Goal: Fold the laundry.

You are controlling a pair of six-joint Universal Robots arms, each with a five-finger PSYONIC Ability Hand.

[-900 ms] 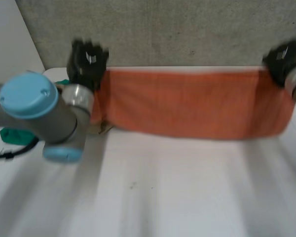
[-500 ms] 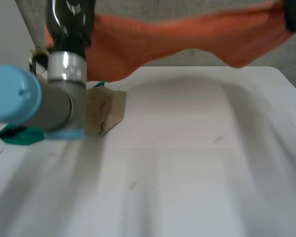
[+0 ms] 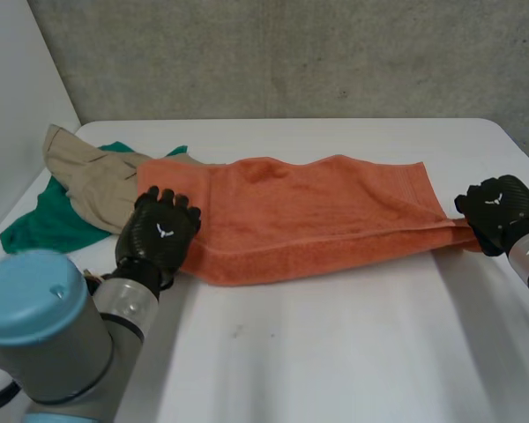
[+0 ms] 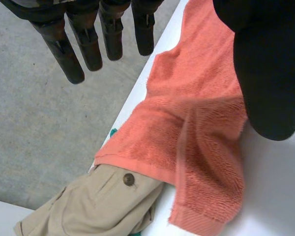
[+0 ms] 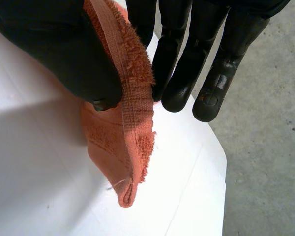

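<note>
The orange towel (image 3: 317,211) is stretched left to right; its right corner is pinched in the right hand (image 3: 498,210), its left end overhung by the straight-fingered left hand (image 3: 161,231)

The towel (image 3: 317,216) is orange terry cloth, fuzzy and looped, with a flatter woven band and a stitched hem along its edge. The beige garment (image 3: 93,176) is smooth, matt woven cloth with a dull brown button (image 4: 129,179), and the green cloth (image 3: 40,225) beside it looks soft and matt. The surface (image 3: 335,352) is white, smooth and matt, and the wall (image 3: 291,53) is rough grey concrete. The left hand (image 3: 159,233) and right hand (image 3: 498,211) are black, and the fingers (image 5: 228,64) look like hard plastic with a faint sheen. The cap (image 3: 26,295) is smooth light-blue plastic, and the wrist ring (image 3: 123,304) is shiny metal.
</note>
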